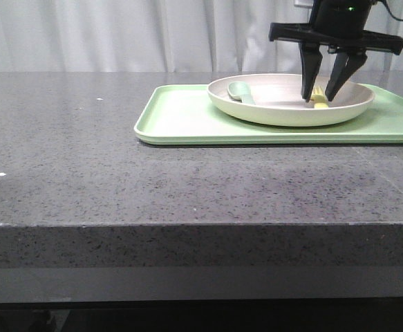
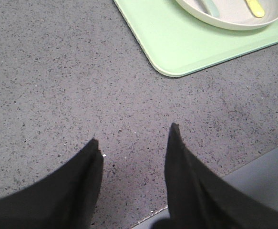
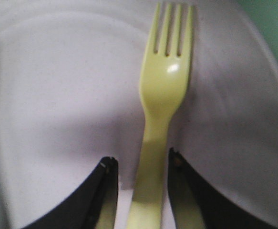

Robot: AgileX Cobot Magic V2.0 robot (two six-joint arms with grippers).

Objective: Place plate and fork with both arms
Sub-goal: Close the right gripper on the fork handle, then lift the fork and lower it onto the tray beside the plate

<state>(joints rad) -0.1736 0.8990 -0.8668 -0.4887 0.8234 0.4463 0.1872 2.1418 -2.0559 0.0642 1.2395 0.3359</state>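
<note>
The cream plate (image 1: 284, 119) rests on a light-green tray (image 1: 180, 114) at the back right of the table. In the plate lies the pale-yellow fork (image 1: 320, 104), with its tines pointing away from the jaws in the right wrist view. My right gripper (image 1: 318, 99) reaches down into the plate, open. Its fingers straddle the fork's handle (image 3: 150, 191), and a gap shows on at least one side. My left gripper (image 2: 134, 136) hangs open over bare table, well short of the tray corner (image 2: 177, 67), and holds nothing. The front view does not show it.
A pale grey-green spoon (image 1: 241, 92) lies in the plate's left part. The tray runs off the right edge of the front view. The dark speckled tabletop (image 1: 83, 159) stretches left of the tray, and its front edge (image 2: 253, 167) passes close by the left fingers.
</note>
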